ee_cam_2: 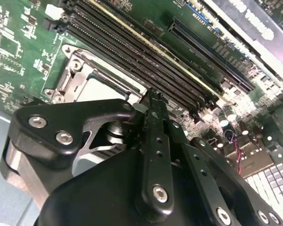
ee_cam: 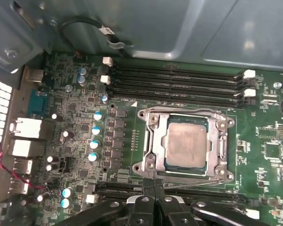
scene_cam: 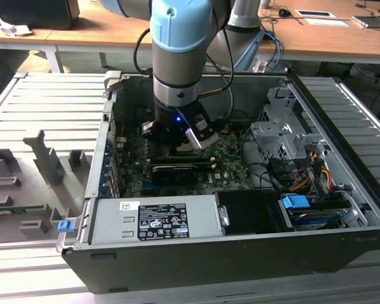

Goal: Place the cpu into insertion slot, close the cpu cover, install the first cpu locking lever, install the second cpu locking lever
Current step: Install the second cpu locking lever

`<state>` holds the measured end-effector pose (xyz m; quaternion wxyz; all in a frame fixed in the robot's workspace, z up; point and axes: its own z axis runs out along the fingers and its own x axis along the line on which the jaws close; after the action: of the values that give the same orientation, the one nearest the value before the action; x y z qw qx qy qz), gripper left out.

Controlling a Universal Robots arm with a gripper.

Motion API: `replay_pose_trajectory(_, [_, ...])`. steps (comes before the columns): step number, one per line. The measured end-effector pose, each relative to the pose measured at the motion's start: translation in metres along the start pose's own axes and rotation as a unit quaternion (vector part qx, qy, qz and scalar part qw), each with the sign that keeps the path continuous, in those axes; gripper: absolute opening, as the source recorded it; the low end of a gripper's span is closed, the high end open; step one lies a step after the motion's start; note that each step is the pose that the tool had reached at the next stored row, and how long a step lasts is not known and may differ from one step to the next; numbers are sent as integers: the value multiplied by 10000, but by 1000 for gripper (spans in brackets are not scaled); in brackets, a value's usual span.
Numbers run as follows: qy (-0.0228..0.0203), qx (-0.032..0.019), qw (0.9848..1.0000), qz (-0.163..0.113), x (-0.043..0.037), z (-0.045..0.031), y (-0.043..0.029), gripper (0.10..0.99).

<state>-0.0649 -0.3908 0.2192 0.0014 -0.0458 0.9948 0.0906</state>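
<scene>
The cpu (ee_cam: 185,143) lies flat in the insertion slot (ee_cam: 225,123) on the green board, its dull metal face up. The cpu cover (ee_cam: 188,112) is down around it as a silvery frame. A thin metal lever (ee_cam: 193,184) runs along the socket edge nearest my gripper. My gripper (ee_cam: 153,181) is shut, its black fingers (ee_cam: 146,200) pressed together just beside that edge, touching or nearly touching the lever. In the second wrist view the gripper (ee_cam_2: 153,95) stands over the socket corner, with the cpu (ee_cam_2: 101,89) partly hidden behind it. In the exterior view the gripper (scene_cam: 185,147) is low inside the computer case.
Long black memory slots (ee_cam: 179,80) run beside the socket. A long black card (scene_cam: 177,172) stands close to the gripper. The power supply (scene_cam: 158,218), drive cage (scene_cam: 278,136) and loose cables (scene_cam: 304,180) crowd the case. A grey fixture tray (scene_cam: 38,164) lies at the exterior view's left.
</scene>
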Motion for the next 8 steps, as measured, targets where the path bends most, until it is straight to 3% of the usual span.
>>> replay_pose_trajectory(4, [-6,-69,10000,-1,28,51,-26,106])
replay_pose_trajectory(7, [-19,-209,9998,-1,99,73,-66,106])
replay_pose_trajectory(8, [-21,-231,9997,-2,104,79,-71,106])
